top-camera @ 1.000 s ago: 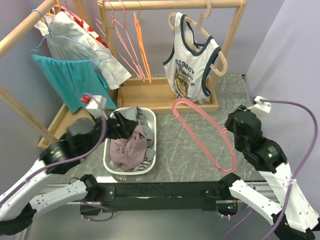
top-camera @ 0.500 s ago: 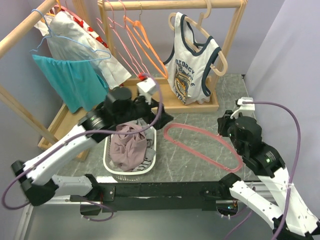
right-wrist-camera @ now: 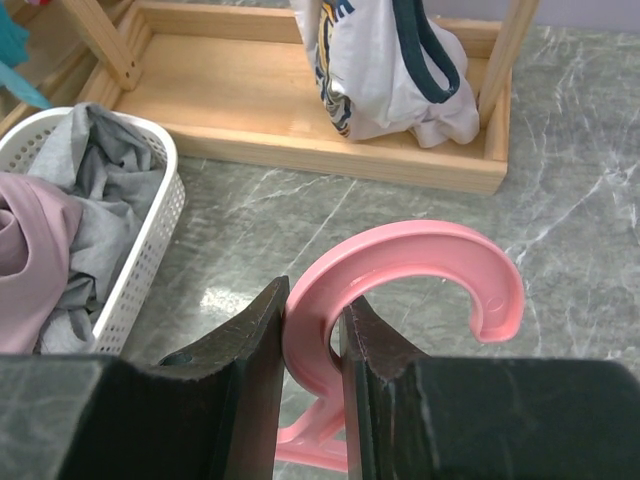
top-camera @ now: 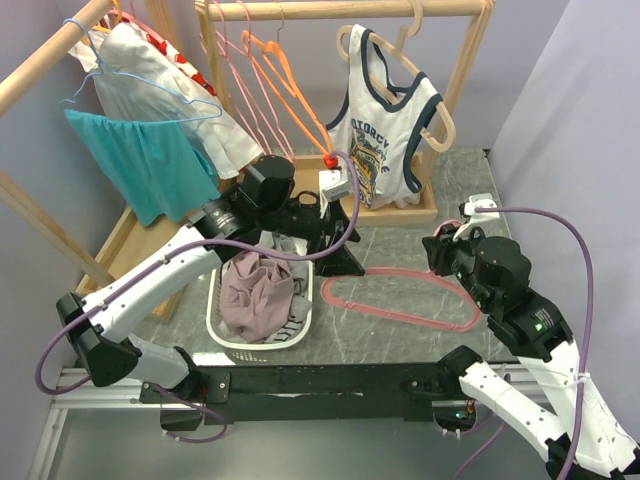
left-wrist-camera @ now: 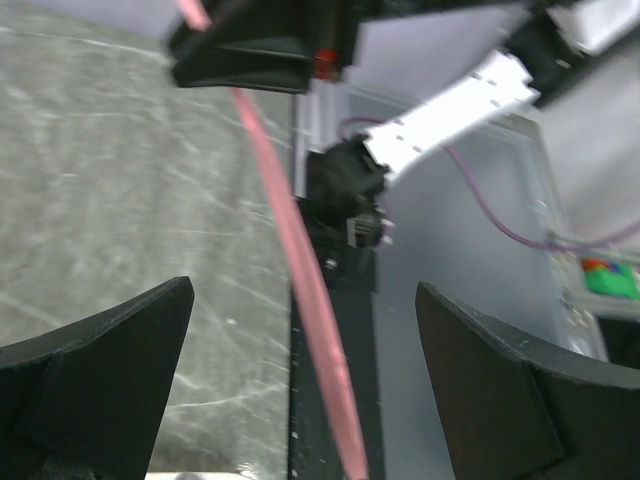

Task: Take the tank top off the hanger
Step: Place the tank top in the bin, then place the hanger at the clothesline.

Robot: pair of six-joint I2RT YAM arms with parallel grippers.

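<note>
Whereas the pink hanger stood raised and slanted a second earlier, the top view showed it lowered almost flat onto the bench. It was bare, so removal from it appeared done. Its long axis ran left-right, hook toward the right hand. The left hand had swung from the laundry basket to the hanger's left end. A white printed tank top hung from the rail, well apart. Left wrist: fingers spread, the hanger bar between them untouched. Right wrist: fingers pinched the hook's neck.

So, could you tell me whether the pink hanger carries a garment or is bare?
Bare: the pink hanger shows only its frame, hook clamped in the right gripper.
</note>
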